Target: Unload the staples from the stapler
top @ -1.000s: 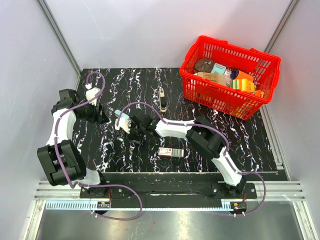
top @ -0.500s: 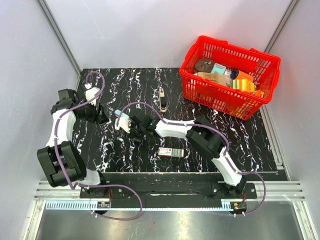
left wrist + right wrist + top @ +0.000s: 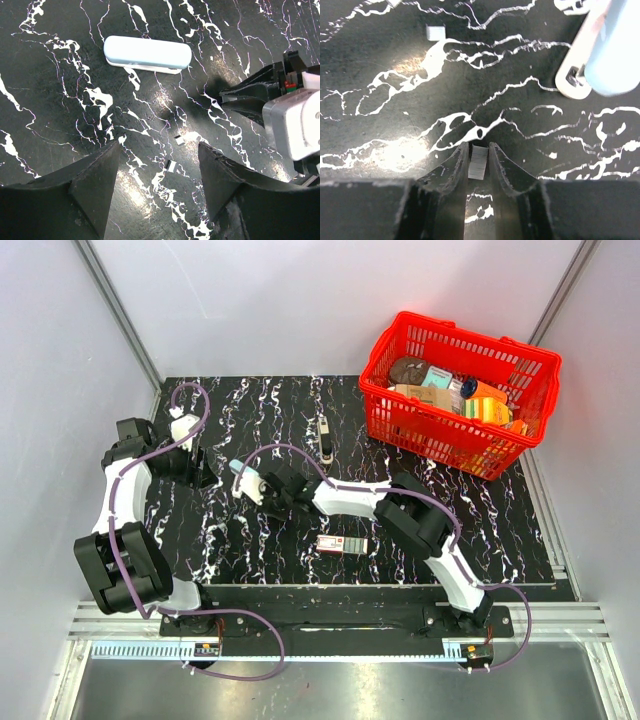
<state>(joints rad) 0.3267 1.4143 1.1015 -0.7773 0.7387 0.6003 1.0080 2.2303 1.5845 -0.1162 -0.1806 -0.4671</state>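
The light blue stapler point(image 3: 147, 52) lies flat on the black marbled table, also visible at the upper right of the right wrist view as the stapler point(image 3: 610, 45) and from above as the stapler point(image 3: 238, 467). My right gripper point(image 3: 479, 150) is low on the table beside it, shut on a short silver strip of staples point(image 3: 479, 162) that both fingers touch. Small loose staple pieces point(image 3: 171, 166) lie on the table, one seen as a staple piece point(image 3: 435, 33). My left gripper point(image 3: 157, 147) hovers open over those pieces, holding nothing.
A red basket point(image 3: 372, 360) full of groceries stands at the back right. A small printed box point(image 3: 342, 544) lies near the front middle. A slim metal object point(image 3: 325, 440) lies behind the right arm point(image 3: 350, 498).
The right gripper's fingers have drawn together onto the staple strip and the gripper has edged slightly right. The left arm has not moved.
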